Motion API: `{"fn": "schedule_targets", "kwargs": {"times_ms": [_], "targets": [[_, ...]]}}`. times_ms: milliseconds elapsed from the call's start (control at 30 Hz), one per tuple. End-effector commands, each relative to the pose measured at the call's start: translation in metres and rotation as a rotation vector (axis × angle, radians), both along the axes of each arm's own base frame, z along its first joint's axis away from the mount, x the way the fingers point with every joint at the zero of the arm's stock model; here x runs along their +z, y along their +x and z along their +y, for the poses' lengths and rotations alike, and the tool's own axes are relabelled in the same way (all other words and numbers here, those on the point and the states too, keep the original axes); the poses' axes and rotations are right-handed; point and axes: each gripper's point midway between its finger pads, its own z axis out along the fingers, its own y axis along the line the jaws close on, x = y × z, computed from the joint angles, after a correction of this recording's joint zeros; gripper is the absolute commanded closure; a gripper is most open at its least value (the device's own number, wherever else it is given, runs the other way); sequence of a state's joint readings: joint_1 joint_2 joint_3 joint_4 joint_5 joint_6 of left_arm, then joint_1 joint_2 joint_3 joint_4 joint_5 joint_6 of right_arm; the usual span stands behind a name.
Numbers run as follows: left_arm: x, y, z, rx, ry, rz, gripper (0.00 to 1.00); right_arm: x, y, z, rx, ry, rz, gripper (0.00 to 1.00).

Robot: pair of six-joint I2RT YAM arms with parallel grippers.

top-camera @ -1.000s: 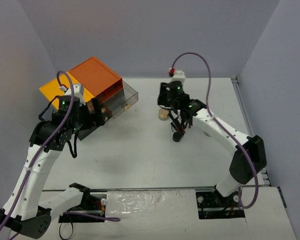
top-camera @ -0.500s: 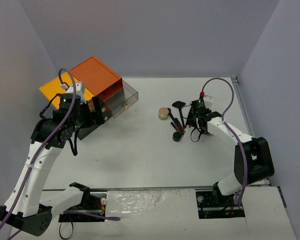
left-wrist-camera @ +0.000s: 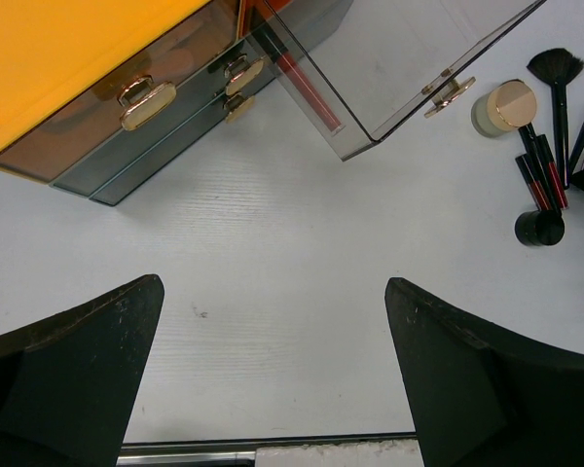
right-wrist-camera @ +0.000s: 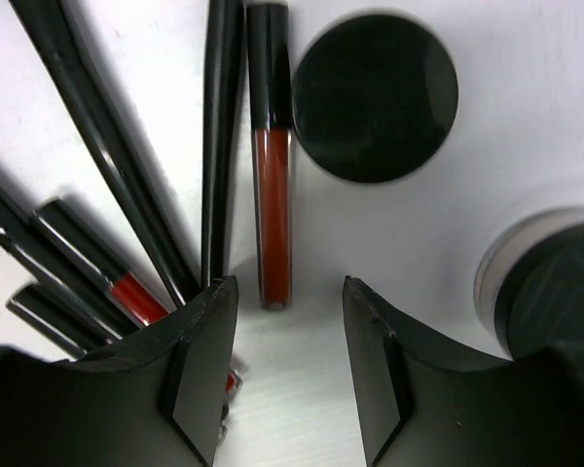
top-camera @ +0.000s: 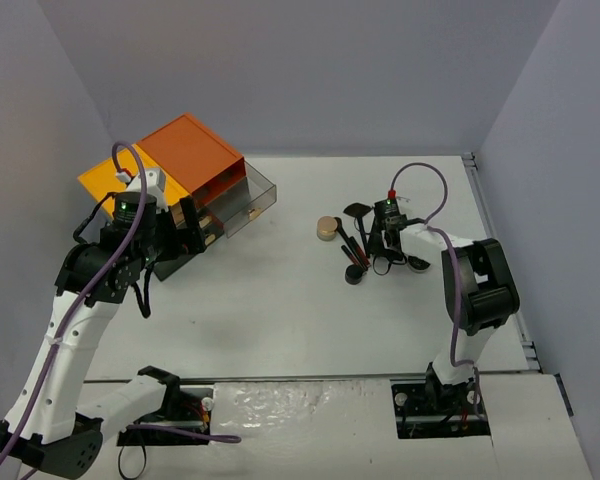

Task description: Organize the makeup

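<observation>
R claw (right-wrist-camera: 284, 326), half-open and empty, has dropped over slim black-capped red gloss tube (right-wrist-camera: 272, 204); pick likely next. L claw (left-wrist-camera: 273, 379) open.

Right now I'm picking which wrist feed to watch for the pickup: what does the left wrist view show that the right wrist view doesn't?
Only the left wrist: the orange-topped drawer cabinet, its pulled-out clear drawer, the gold-lidded jar and the fan brush, beyond the wide-open left gripper. Only the right wrist: a close-up of one red tube lying just ahead of the parted right gripper. Both: red-and-black tubes, a round black compact (possibly not the same one) and the white table.
</observation>
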State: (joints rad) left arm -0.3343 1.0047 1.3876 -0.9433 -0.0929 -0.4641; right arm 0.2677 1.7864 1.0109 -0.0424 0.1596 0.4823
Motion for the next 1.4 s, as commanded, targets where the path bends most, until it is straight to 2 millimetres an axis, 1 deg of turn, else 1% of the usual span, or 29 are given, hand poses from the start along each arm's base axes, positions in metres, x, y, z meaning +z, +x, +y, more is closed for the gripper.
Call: {"fn": "schedule_targets", "kwargs": {"times_ms": [0,100,133,200,267,300,367,433,533,567,633,733,767,833,867,933,1000,1033,1067,1100,1200,1233,1300,1367], "targets": [[0.025,0.002,0.005,0.016,-0.006,-0.077,0.03,-0.002,0.02,-0.009,-0.027,-0.007,-0.031,0.59],[0.023,0.002,0.007,0.023,-0.002,-0.074,0.03,-0.006,0.025,-0.011,-0.032,-0.009,-0.04,0.64],[0.023,0.002,0.007,0.024,-0.002,-0.075,0.03,-0.008,0.025,-0.012,-0.03,-0.012,-0.037,0.68],[0.023,0.002,0.007,0.024,-0.001,-0.073,0.03,-0.009,0.025,-0.012,-0.024,-0.017,-0.037,0.79],[0.023,0.003,0.007,0.025,-0.003,-0.075,0.03,-0.005,0.025,-0.013,-0.015,-0.022,-0.044,0.86],[0.023,0.003,0.006,0.025,-0.005,-0.074,0.03,0.001,0.026,-0.013,-0.009,-0.022,-0.057,0.91],[0.023,0.004,0.005,0.023,-0.008,-0.076,0.03,0.019,0.027,-0.009,0.006,-0.002,-0.095,0.97],[0.023,0.006,0.004,0.018,-0.01,-0.076,0.03,0.044,0.027,-0.004,0.029,0.023,-0.143,1.0],[0.026,0.008,0.004,0.019,-0.007,-0.082,0.03,0.091,0.024,0.011,0.102,0.048,-0.223,1.0],[0.028,0.009,0.004,0.02,-0.005,-0.087,0.03,0.111,0.025,0.02,0.142,0.053,-0.262,1.0],[0.031,0.011,0.005,0.022,-0.002,-0.095,0.03,0.156,0.024,0.04,0.236,0.061,-0.355,1.0],[0.031,0.014,0.005,0.022,0.005,-0.091,0.03,0.226,0.018,0.093,0.413,0.105,-0.502,1.0],[0.032,0.014,0.005,0.023,0.005,-0.091,0.03,0.256,0.019,0.11,0.467,0.12,-0.567,1.0],[0.032,0.013,0.005,0.023,0.002,-0.093,0.03,0.284,0.012,0.154,0.595,0.182,-0.619,1.0],[0.032,0.012,0.005,0.025,0.001,-0.095,0.03,0.302,0.012,0.173,0.641,0.203,-0.654,1.0],[0.032,0.01,0.006,0.027,-0.001,-0.096,0.03,0.332,0.011,0.208,0.72,0.251,-0.719,0.99],[0.031,0.007,0.006,0.027,-0.007,-0.094,0.03,0.366,0.011,0.24,0.787,0.304,-0.784,0.98],[0.031,0.006,0.006,0.026,-0.01,-0.093,0.03,0.379,0.011,0.255,0.819,0.327,-0.81,0.97],[0.03,0.003,0.007,0.027,-0.016,-0.093,0.03,0.37,0.018,0.27,0.837,0.329,-0.794,0.97],[0.031,0.002,0.007,0.029,-0.017,-0.094,0.03,0.374,0.018,0.28,0.852,0.34,-0.802,0.97],[0.028,-0.004,0.009,0.035,-0.019,-0.089,0.03,0.373,0.023,0.314,0.902,0.373,-0.809,0.96],[0.028,-0.006,0.01,0.036,-0.02,-0.09,0.03,0.374,0.022,0.318,0.908,0.379,-0.815,0.96],[0.027,-0.011,0.013,0.042,-0.016,-0.087,0.03,0.364,0.03,0.34,0.926,0.396,-0.824,0.96],[0.026,-0.015,0.016,0.046,-0.009,-0.085,0.03,0.356,0.037,0.353,0.928,0.402,-0.831,0.94]]}}
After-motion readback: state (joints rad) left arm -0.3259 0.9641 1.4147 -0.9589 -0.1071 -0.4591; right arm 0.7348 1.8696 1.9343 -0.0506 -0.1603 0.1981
